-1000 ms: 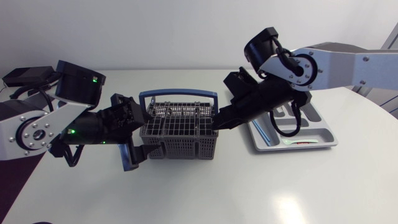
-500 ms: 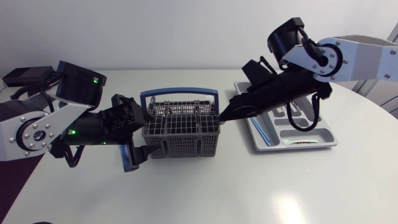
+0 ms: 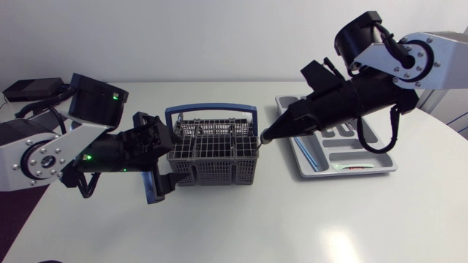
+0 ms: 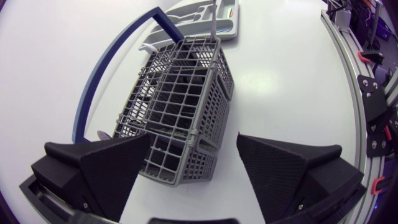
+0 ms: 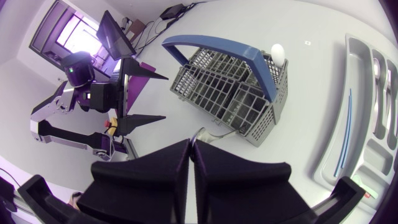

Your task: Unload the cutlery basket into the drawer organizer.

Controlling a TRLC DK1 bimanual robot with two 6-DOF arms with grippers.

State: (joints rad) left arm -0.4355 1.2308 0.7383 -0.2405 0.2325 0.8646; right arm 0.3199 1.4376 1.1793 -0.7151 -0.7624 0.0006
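The white table (image 3: 292, 219) carries three things directly on its top. A grey mesh cutlery basket (image 3: 212, 173) with a blue handle stands near the middle, and a grey drawer organizer (image 3: 384, 157) lies flat toward the table's right edge, near the basket but not touching it.

A white, glossy tabletop (image 3: 241, 219) with a rounded edge fills the head view. A flat black box (image 3: 33, 89) lies at the tabletop's far left edge, with a dark cable (image 3: 22, 109) curling just beside it.
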